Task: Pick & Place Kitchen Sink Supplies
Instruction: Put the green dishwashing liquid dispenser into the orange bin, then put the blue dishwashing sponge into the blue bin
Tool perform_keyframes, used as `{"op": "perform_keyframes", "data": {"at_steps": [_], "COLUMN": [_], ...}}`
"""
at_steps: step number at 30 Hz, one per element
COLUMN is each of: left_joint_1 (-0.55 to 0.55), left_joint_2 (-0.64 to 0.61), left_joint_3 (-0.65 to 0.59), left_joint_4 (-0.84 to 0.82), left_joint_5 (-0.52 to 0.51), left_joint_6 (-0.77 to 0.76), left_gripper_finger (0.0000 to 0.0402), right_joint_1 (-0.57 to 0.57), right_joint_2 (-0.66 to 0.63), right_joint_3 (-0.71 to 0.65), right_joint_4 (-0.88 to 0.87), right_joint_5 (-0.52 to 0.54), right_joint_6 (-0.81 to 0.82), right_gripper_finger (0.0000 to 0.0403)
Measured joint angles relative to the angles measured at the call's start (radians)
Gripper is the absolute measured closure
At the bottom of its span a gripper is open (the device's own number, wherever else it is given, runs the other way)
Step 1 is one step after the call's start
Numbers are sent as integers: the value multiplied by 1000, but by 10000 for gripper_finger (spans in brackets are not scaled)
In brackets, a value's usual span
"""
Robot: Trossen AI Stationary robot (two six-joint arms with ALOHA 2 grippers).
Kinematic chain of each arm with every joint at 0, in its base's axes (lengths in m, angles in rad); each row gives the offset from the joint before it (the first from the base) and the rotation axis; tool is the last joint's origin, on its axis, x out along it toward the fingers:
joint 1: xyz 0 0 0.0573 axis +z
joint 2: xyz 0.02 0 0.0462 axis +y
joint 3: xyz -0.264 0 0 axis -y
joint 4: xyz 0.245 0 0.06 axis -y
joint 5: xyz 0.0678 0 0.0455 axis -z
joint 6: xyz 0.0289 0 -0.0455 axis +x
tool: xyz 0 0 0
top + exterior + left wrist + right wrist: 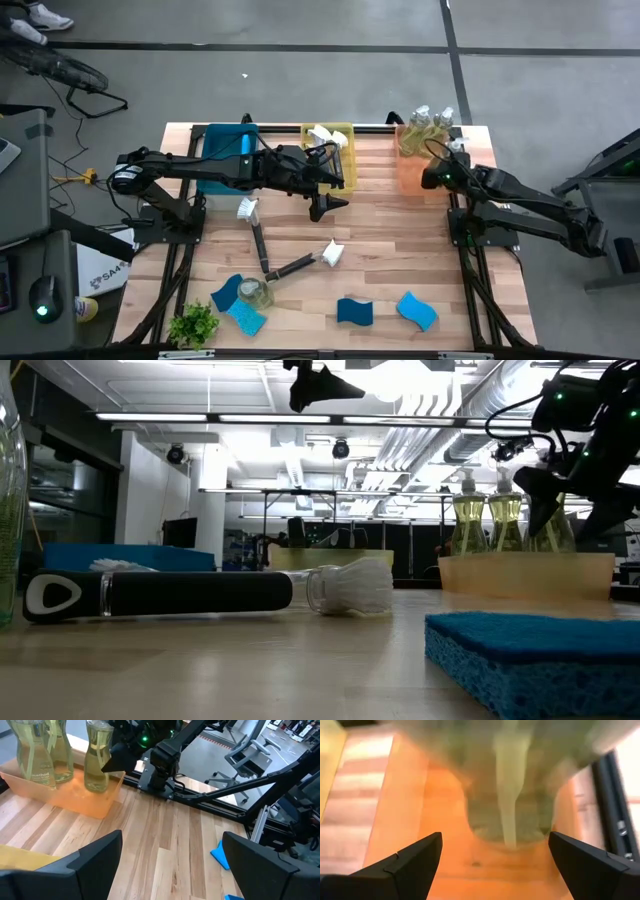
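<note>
Two brushes (258,235) lie on the table from above, near the spread, empty left gripper (322,207). Level view: bottles (485,515) stand in an orange bin (525,574). Right wrist: right gripper (495,851), spread, faces a bottle (512,785).

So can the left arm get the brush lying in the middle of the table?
Probably yes. The left gripper hangs open and empty above the wood, and the brush lies close in front of it with nothing on top.

The bottle (512,785) before the right pincer (495,865) is blurred, its top cut off.
</note>
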Motion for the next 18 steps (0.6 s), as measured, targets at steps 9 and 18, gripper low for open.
{"op": "perform_keyframes", "data": {"at_steps": [9,18], "left_joint_1": [0,0], "left_joint_2": [0,0], "left_joint_3": [0,0], "left_joint_4": [0,-1], "left_joint_5": [0,0], "left_joint_6": [0,5], "left_gripper_finger": [65,65], "right_joint_1": [0,0], "right_joint_2": [-1,0], "right_joint_3": [4,0], "right_joint_4": [-30,-67], "right_joint_5": [-77,-196], "right_joint_6": [50,88], "right_gripper_finger": [43,43]}}
